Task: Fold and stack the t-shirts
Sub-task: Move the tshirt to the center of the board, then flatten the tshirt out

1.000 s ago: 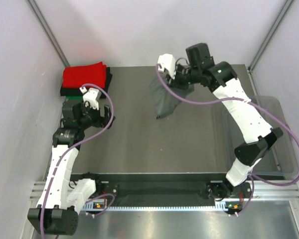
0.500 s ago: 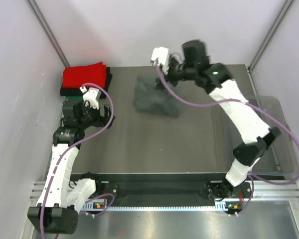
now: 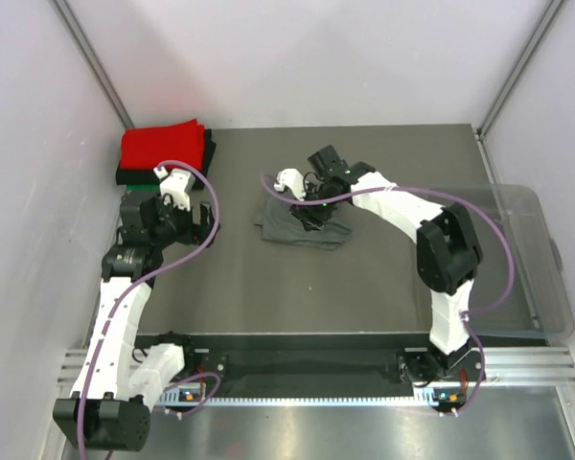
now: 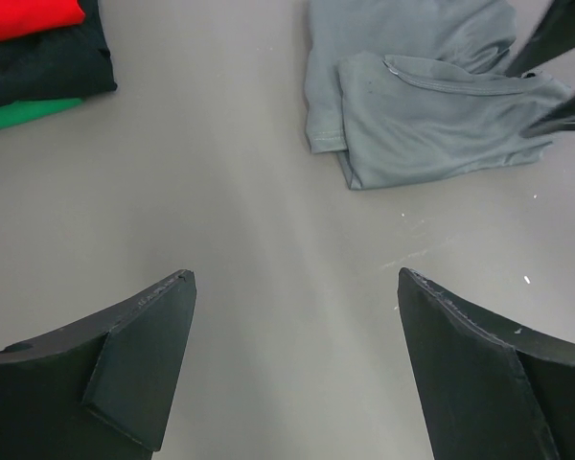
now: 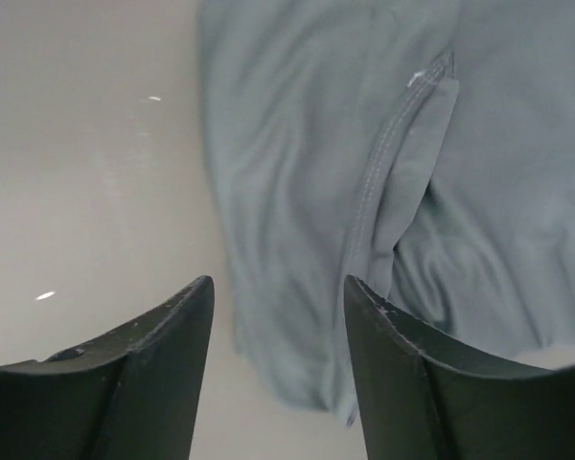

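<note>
Grey cloth is the main thing on the surface: a dark grey t-shirt (image 3: 302, 222) lying roughly folded into a rumpled, uneven rectangle, one layer lapped over another. A stitched hem runs across its top, soft creases cross it, and its edges do not line up.

Nearer than the shirt and to its left, the left gripper (image 4: 294, 276) hangs above bare surface with its fingers wide apart and nothing between them.

Directly over the shirt, the right gripper (image 5: 278, 283) points down at the cloth. Its two fingers are spread, and the shirt lies flat under the gap rather than pinched in it. From the left wrist view its dark fingertips reach the shirt's right edge.

Beyond the shirt to its far left, well apart, sits a stack of folded shirts: a red t-shirt (image 3: 163, 144) on top, a black t-shirt (image 4: 48, 67) under it and a green t-shirt (image 4: 24, 113) lowest.

Right of the shirt stands a clear plastic bin (image 3: 546, 259).
</note>
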`<state>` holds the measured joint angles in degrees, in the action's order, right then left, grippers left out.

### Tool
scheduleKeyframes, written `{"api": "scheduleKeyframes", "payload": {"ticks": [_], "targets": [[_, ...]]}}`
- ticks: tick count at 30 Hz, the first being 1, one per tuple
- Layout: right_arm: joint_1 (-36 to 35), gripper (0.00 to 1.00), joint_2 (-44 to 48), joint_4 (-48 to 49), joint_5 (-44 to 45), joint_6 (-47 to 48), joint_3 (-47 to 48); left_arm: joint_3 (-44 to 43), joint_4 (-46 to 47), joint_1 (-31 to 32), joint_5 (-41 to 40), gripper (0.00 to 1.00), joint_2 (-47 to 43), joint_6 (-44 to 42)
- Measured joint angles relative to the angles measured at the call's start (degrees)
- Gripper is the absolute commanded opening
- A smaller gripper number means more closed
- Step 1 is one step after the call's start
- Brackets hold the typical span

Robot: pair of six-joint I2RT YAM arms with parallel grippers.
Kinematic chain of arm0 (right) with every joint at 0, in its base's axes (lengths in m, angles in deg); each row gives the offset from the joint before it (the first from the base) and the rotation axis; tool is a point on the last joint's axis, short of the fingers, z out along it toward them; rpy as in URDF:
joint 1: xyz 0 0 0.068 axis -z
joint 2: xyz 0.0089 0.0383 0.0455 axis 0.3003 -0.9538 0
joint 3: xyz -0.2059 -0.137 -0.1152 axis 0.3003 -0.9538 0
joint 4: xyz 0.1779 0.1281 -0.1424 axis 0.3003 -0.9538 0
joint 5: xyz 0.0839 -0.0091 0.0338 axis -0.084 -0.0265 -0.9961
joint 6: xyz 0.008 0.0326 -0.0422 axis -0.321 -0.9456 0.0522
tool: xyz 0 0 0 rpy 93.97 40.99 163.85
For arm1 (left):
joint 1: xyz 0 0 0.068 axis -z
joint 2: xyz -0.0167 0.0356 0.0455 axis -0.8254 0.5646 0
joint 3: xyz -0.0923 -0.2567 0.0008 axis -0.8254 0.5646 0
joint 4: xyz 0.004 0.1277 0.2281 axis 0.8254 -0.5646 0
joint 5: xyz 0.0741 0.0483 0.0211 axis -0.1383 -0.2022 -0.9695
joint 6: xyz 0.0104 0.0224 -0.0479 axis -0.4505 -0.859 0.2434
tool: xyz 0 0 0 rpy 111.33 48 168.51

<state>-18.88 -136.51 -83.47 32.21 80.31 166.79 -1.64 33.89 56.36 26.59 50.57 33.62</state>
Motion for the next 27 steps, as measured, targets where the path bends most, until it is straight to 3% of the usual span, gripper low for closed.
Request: {"api": "scheduleKeyframes", "payload": {"ticks": [8,19,23,26,27], "targets": [[0.42,0.55,-10.01,3.93,3.52,-0.02,6.97,0.02,-0.09,0.00,0.15,0.90,0.00,-0.74],[0.66,0.56,-14.58,5.60,5.62,-1.14,11.10,1.07,-0.09,0.00,0.63,0.89,-0.59,-0.96],[0.72,0.62,-15.85,5.46,6.51,-1.64,11.23,1.07,-0.17,0.00,0.66,0.89,-0.76,-0.96],[0.81,0.28,-16.26,4.76,7.19,-1.68,11.80,1.07,-0.24,0.00,0.66,0.89,-0.76,-0.96],[0.85,0.09,-16.28,4.48,7.34,-1.86,12.02,1.07,-0.24,0.00,0.66,0.89,-0.79,-0.96]]}}
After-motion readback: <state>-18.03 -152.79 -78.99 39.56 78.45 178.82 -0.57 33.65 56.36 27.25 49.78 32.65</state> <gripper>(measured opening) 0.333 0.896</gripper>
